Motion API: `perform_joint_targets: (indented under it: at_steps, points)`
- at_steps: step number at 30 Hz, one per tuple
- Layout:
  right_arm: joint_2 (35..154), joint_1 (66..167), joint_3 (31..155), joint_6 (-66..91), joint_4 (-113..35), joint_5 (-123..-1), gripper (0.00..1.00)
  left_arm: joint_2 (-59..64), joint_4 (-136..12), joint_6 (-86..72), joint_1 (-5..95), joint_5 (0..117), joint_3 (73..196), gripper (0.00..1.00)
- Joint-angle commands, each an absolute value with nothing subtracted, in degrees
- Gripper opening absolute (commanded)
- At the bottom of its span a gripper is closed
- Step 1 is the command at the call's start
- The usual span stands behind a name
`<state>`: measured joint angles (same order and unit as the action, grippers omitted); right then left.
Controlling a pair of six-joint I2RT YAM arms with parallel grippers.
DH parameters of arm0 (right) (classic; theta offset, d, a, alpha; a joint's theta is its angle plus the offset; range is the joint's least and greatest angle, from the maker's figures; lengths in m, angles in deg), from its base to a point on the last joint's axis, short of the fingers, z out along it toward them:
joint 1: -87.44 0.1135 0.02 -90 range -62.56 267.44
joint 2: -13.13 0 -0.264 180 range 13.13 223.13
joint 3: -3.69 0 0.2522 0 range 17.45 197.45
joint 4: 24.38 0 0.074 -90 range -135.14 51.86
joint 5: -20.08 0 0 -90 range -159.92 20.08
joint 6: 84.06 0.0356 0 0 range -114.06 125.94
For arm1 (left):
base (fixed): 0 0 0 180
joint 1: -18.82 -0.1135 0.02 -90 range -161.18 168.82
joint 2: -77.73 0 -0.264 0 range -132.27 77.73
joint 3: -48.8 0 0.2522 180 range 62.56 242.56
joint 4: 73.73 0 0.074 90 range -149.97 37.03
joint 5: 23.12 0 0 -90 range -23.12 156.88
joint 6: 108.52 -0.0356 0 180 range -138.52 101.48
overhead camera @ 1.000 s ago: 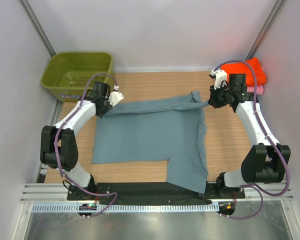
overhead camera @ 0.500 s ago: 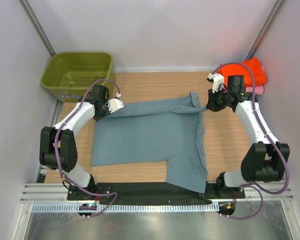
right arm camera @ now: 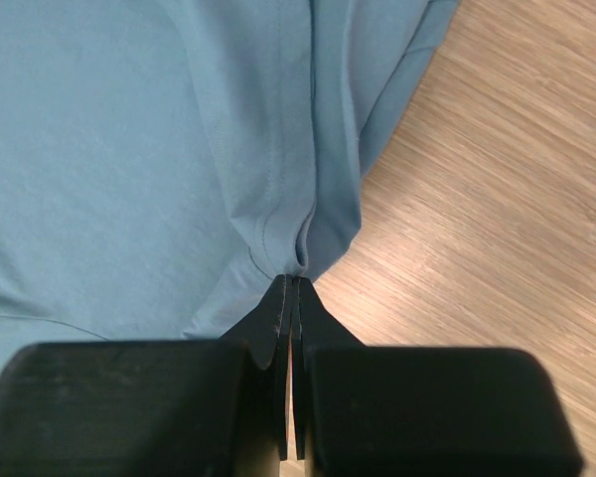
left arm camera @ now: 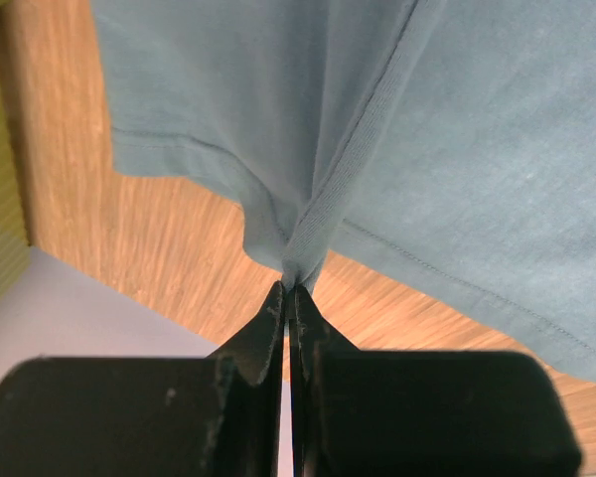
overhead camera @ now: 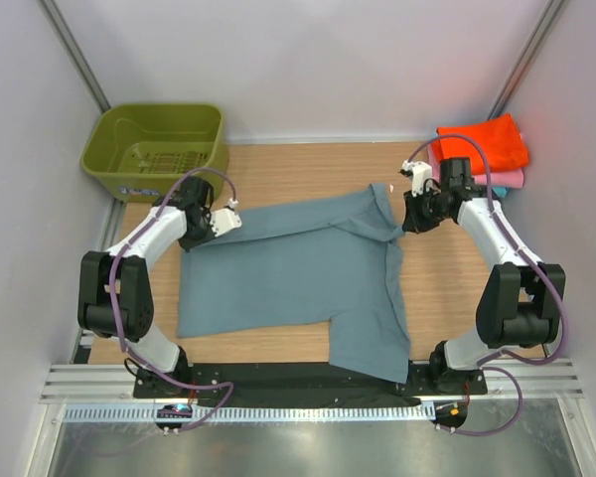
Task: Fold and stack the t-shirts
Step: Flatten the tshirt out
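Pinching dusty blue-grey cloth t-shirt [overhead camera: 298,268] — L gripper [left arm camera: 288,290] 10 o'clock, R gripper [right arm camera: 294,283] 2 — first fold; next prob. carry edge toward 6.

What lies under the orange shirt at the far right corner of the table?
A folded pink shirt: only its near edge peeks out beneath the orange shirt. Its remainder is covered; a bit of teal cloth shows lower down.

Plain dusty blue-grey t-shirt [overhead camera: 298,268] at centre, bright orange t-shirt [overhead camera: 482,144] at 2 o'clock over a pink t-shirt [overhead camera: 514,180], olive-green basket [overhead camera: 99,149] with slotted grid floor at 10 o'clock, light wood-grain table [overhead camera: 298,169], 2 white-and-black arms [overhead camera: 144,237] with purple cables [overhead camera: 207,171]
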<state>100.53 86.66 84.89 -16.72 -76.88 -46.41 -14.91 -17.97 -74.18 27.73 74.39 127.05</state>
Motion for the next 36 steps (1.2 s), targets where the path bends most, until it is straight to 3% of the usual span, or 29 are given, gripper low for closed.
perform_joint_targets:
  at_steps: [1,9,12,18,27,36]
  points:
    - [100.15,87.44,84.42,-17.79,-75.93,-45.13,0.01,-14.82,-16.81,-74.69,27.17,75.67,126.02,0.0]
    - [99.53,86.83,87.92,-14.55,-72.6,-48.64,0.01,-15.96,-17.69,-69.17,27.0,74.27,131.19,0.0]
    - [97.87,82.8,89.86,-5.52,-66.9,-53.98,0.01,-16.31,-18.05,-63.9,27.0,72.43,137.25,0.0]
    - [100.06,72.6,107.05,11.55,-64.59,-55.14,0.01,-17.1,-17.78,-46.22,28.75,67.06,154.38,0.0]
    - [103.58,65.65,131.95,14.2,-70.74,-54.18,0.01,-17.9,-14.53,-42.25,36.92,65.56,174.52,0.0]
    - [87.52,63.0,128.72,9.28,-71.1,-56.47,0.01,-8.15,-14.71,-40.85,46.33,73.28,176.38,0.0]
